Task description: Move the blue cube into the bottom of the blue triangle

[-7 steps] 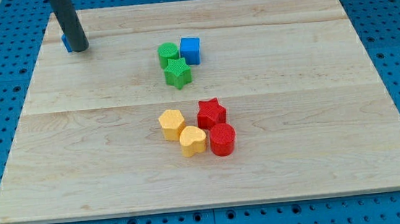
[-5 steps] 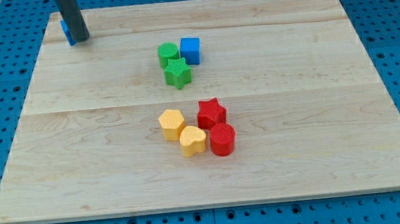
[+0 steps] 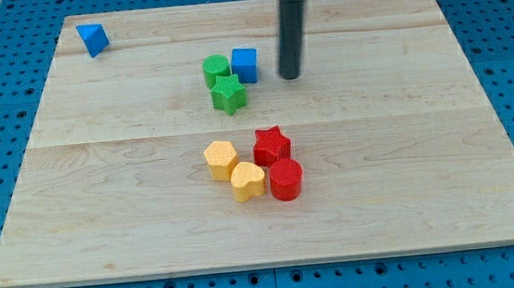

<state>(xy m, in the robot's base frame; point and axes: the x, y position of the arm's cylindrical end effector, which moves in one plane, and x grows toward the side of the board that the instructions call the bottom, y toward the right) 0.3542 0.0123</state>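
Observation:
The blue cube (image 3: 245, 65) sits in the upper middle of the wooden board (image 3: 405, 131), touching a green round block (image 3: 216, 70) on its left. The blue triangle (image 3: 92, 38) lies near the board's top left corner, far to the left of the cube. My tip (image 3: 289, 76) stands on the board just to the right of the blue cube, with a small gap between them.
A green star (image 3: 228, 94) sits just below the green round block. Lower in the middle are a yellow hexagon-like block (image 3: 221, 159), a yellow heart (image 3: 247, 180), a red star (image 3: 272, 145) and a red cylinder (image 3: 286, 179), clustered together.
My tip has moved from beside the blue triangle at the top left across to the right side of the blue cube. The triangle is now uncovered. It has moved a little toward the board's top edge; no other block has moved.

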